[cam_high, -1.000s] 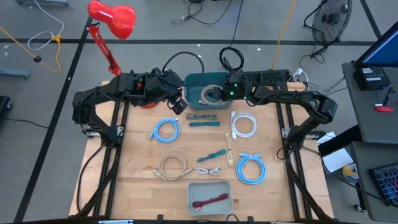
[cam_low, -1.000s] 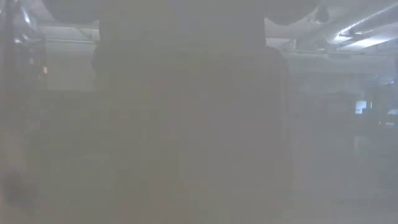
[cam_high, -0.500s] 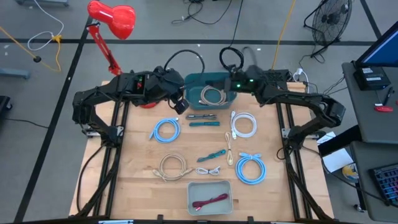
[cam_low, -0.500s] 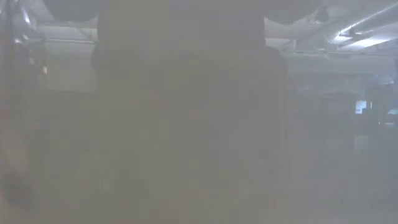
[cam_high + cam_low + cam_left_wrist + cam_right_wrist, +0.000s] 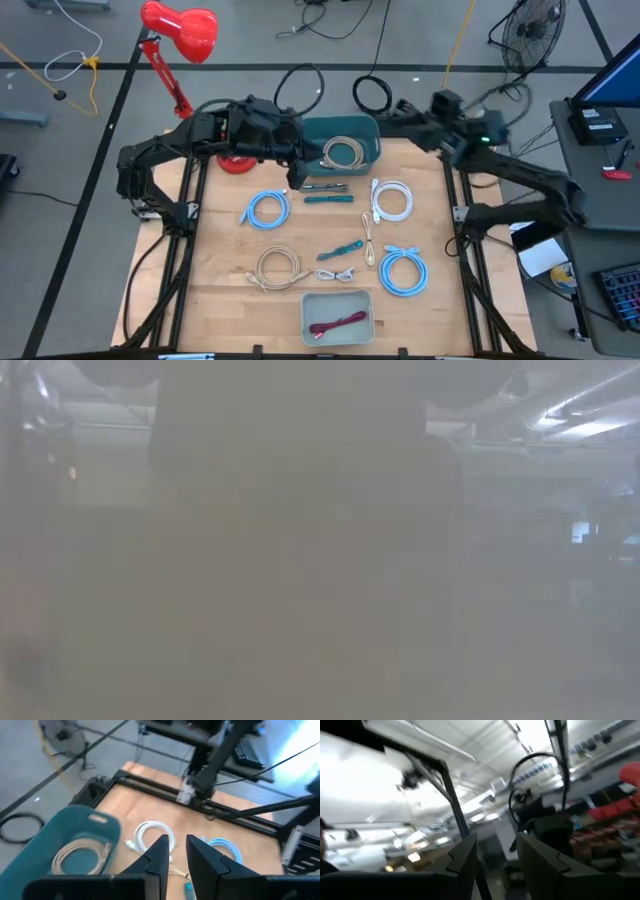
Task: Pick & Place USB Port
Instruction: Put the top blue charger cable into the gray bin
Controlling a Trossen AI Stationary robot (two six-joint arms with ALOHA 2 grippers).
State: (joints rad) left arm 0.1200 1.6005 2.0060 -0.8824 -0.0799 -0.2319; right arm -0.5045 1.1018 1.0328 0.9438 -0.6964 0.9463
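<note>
Beige cable [image 5: 343, 152], a loose coil, lies in the teal bin [image 5: 365, 130] at the bench's far edge; in the left wrist view the same coil [image 5: 82, 855] rests on the floor of the bin [image 5: 107, 827], and its plug ends are too small to make out. The low view is a grey blur and shows nothing usable. Left gripper [image 5: 292, 172] hangs just beside the bin's left side, its fingers [image 5: 157, 855] a narrow gap apart with nothing between them. Right gripper [image 5: 440, 102] is high above the bench's far edge, just right of the bin, and its fingers [image 5: 465, 857] are spread and empty against a view of ceiling. Near the bench's front edge a grey tray [image 5: 337, 298] holds a red cable [image 5: 336, 324]. Between bin and tray lie a white coil [image 5: 392, 202], two blue coils [image 5: 268, 208] [image 5: 402, 271] and a tan coil [image 5: 277, 268], all well apart.
</note>
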